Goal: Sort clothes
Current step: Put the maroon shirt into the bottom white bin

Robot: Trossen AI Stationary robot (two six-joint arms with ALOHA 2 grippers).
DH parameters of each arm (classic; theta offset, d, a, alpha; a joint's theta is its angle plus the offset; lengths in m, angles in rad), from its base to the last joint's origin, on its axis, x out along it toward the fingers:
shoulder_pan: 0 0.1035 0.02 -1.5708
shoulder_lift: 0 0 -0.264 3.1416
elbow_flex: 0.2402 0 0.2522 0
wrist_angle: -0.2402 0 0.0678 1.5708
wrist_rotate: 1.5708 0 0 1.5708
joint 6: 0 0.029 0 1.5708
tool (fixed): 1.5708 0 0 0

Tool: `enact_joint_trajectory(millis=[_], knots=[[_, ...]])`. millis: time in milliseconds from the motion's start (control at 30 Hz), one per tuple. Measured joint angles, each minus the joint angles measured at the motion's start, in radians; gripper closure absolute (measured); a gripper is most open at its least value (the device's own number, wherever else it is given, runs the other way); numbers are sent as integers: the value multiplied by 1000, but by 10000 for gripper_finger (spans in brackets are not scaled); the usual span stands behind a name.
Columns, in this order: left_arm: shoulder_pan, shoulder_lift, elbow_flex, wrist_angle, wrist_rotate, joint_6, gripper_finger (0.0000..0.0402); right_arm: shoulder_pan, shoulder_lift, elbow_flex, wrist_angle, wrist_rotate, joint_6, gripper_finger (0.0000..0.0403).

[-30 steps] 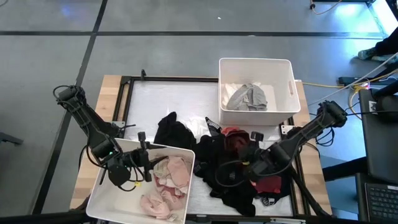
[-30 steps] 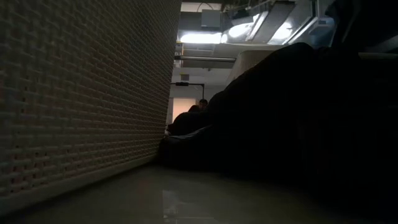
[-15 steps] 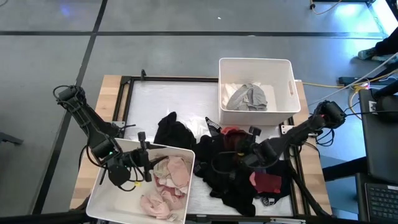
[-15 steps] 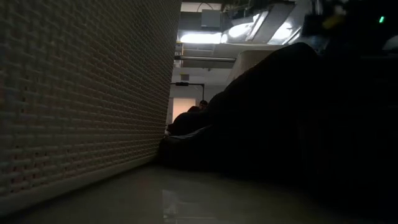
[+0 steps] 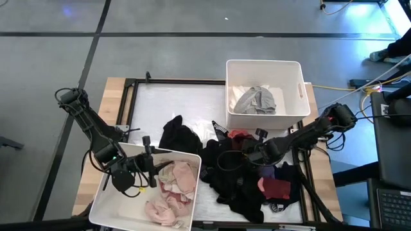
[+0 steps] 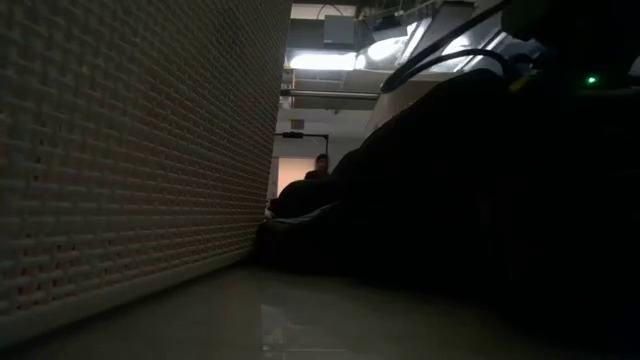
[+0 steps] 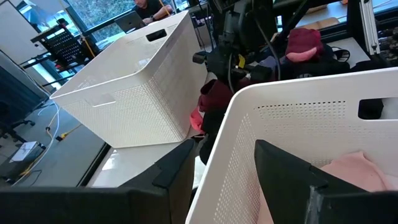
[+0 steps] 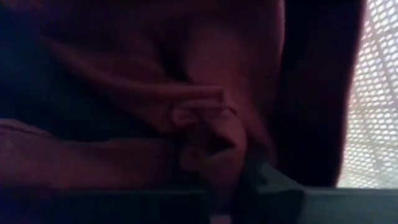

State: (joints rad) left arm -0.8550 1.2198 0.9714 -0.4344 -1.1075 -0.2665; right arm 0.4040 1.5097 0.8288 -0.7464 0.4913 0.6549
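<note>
Surface (image 5: pixel 173 99): pale mat on a wooden top, seen from above.

Far bin (image 5: pixel 264 86), white, stands at about 1 o'clock from the surface's middle. It holds a grey garment (image 5: pixel 255 101).

Near bin (image 5: pixel 145 187), white, stands at 7 o'clock, tilted against the surface edge. It holds pink clothes (image 5: pixel 172 190).

Clothes pile (image 5: pixel 241 176), mostly black, fills the 4 to 5 o'clock area. A black piece (image 5: pixel 179 135) lies apart at the pile's 10 o'clock, near the middle of the surface. A maroon piece (image 5: pixel 277 188) shows at the pile's 4 o'clock side, with a purple scrap (image 5: pixel 268 172) just above it. A red garment (image 5: pixel 240 138) sits at the pile's 12 o'clock edge, just below the far bin.

Right gripper (image 5: pixel 248 151): down at the top of the pile, beside the red garment. Jaws clenched on reddish cloth, which fills the right wrist view (image 8: pixel 155 106); the far bin's perforated wall (image 8: pixel 379 93) shows at that view's edge.

Left gripper (image 5: pixel 153 168): over the near bin's 12 o'clock rim, jaws released, holding nothing. In the left wrist view its fingers (image 7: pixel 283 171) straddle the rim (image 7: pixel 249 102).

Low view: near bin wall (image 6: pixel 130 150) close on one side, dark cloth mound (image 6: pixel 470 190) on the other.
</note>
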Motion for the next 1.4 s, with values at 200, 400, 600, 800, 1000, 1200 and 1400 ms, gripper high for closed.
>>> enact_joint_trajectory(millis=[200, 400, 600, 800, 1000, 1200, 1400], knots=[[0, 0, 0, 0, 0, 0, 245, 2, 0, 43, -31, 28, -27, 374], [0, 0, 0, 0, 0, 0, 245, 2, 0, 167, -130, 68, -66, 392], [0, 0, 0, 0, 0, 0, 245, 2, 0, 286, -207, 122, -114, 389], [0, 0, 0, 0, 0, 0, 245, 2, -1, 396, -198, 182, -218, 392], [0, 0, 0, 0, 0, 2, 245, 2, -1, 498, -173, 233, -313, 386], [0, 0, 0, 0, 0, 5, 245, 2, -1, 572, -58, 235, -452, 389], [0, 0, 0, 0, 0, 5, 245, 2, -1, 623, 92, 235, -609, 385]])
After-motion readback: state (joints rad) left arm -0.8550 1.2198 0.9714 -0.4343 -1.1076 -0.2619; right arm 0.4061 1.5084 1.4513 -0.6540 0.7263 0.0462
